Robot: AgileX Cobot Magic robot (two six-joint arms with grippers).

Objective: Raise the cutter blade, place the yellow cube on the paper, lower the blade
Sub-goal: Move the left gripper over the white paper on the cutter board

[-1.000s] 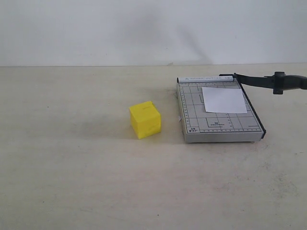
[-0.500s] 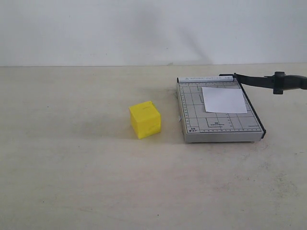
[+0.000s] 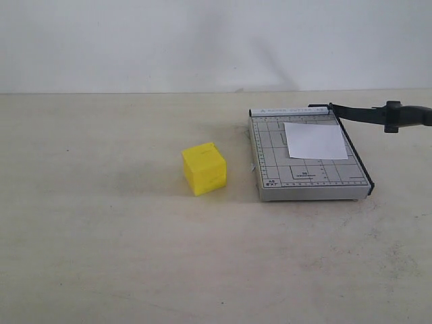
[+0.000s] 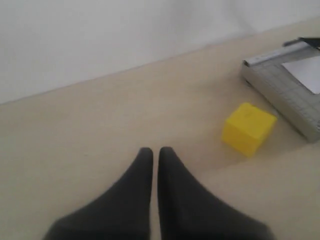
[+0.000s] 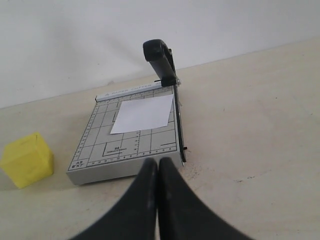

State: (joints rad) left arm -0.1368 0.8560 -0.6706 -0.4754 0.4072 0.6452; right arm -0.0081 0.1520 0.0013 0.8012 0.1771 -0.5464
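Observation:
The yellow cube [image 3: 204, 168] sits on the table left of the grey gridded trimmer [image 3: 307, 177]. A white paper [image 3: 315, 140] lies on the trimmer's far half. The cutter blade [image 3: 378, 115] is raised, its black handle pointing right above the trimmer's far right corner. No gripper shows in the exterior view. The left gripper [image 4: 153, 151] is shut and empty, well short of the cube [image 4: 248, 128]. Shut and empty too, the right gripper [image 5: 158, 162] hovers well short of the trimmer, with the paper [image 5: 144, 113], blade handle [image 5: 161, 60] and cube [image 5: 27, 159] beyond.
A pale beige table [image 3: 108, 243] spreads under everything, with a white wall [image 3: 202, 40] behind it. Nothing else stands on the table.

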